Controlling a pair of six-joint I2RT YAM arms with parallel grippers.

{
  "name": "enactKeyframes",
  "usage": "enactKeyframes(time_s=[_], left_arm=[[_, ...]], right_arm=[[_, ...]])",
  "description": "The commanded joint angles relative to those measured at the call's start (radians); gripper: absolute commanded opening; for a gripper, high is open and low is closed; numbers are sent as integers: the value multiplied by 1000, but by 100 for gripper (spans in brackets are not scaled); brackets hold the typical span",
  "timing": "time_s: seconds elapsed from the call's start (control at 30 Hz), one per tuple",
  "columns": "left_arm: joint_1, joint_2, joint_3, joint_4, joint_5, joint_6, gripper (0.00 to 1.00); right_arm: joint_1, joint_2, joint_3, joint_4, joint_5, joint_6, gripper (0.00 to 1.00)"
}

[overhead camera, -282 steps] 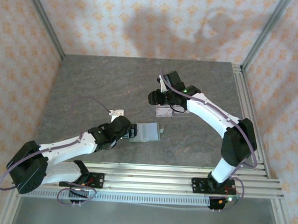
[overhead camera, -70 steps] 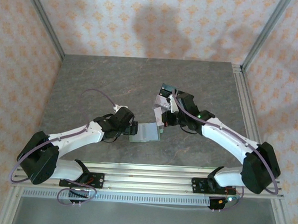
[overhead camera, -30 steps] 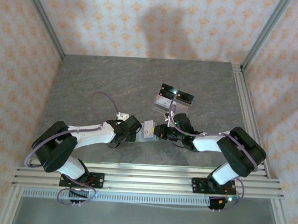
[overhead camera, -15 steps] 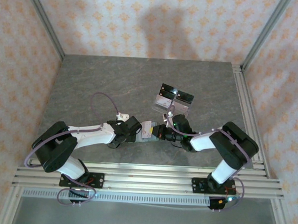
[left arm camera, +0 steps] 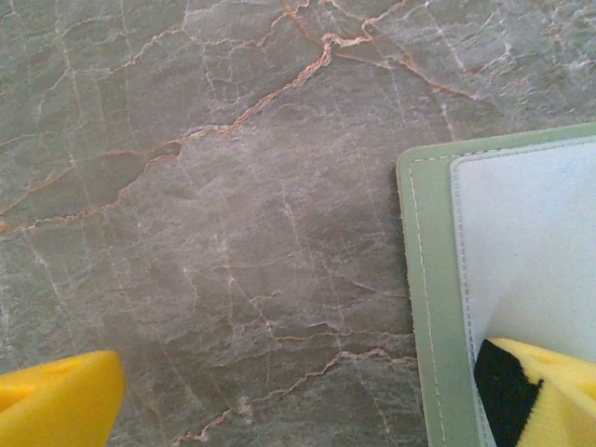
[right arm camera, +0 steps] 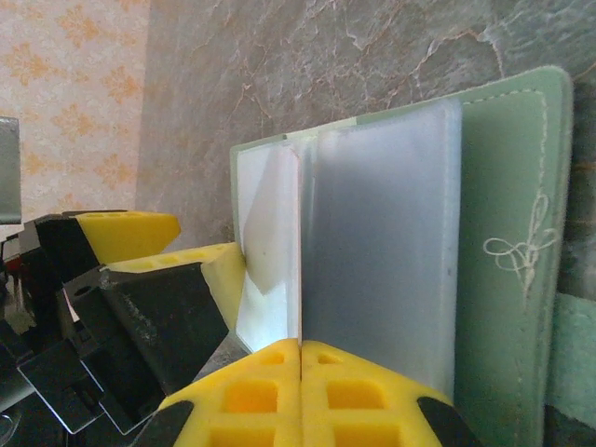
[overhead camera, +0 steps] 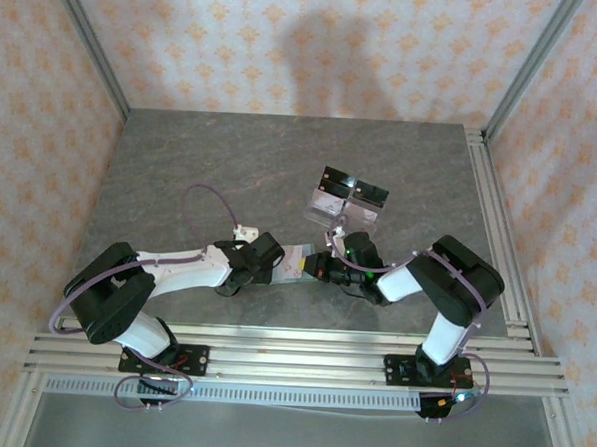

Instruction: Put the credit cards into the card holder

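Observation:
The card holder is a sage-green wallet lying open on the stone table between both arms. In the left wrist view its green edge and paler inside sit at the right. My left gripper is open, with one yellow fingertip resting on the wallet's pale inside and the other over bare table. My right gripper is shut on a thin white credit card, held edge-on against the wallet's pale inner panel. From above, the left gripper and right gripper flank the wallet.
A clear acrylic stand with black panels stands just behind the right gripper. The left gripper's yellow fingers crowd the wallet's left side in the right wrist view. Aluminium rails run along the near edge.
The right arm's elbow has swung inward to the left while its gripper came down to the wallet with the card. The left arm has hardly moved.

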Motion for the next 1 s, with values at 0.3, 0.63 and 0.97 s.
enactKeyframes(time_s=[0.3, 0.63, 0.97], left_arm=[[-9, 3, -7, -41, -30, -9, 98], [-10, 9, -4, -37, -27, -5, 98], [-6, -44, 37, -114, -108, -31, 100]], right_arm=[[5, 72, -4, 130, -50, 41, 0], [5, 127, 18, 169, -77, 62, 0], [5, 161, 24, 167, -83, 57, 0]])
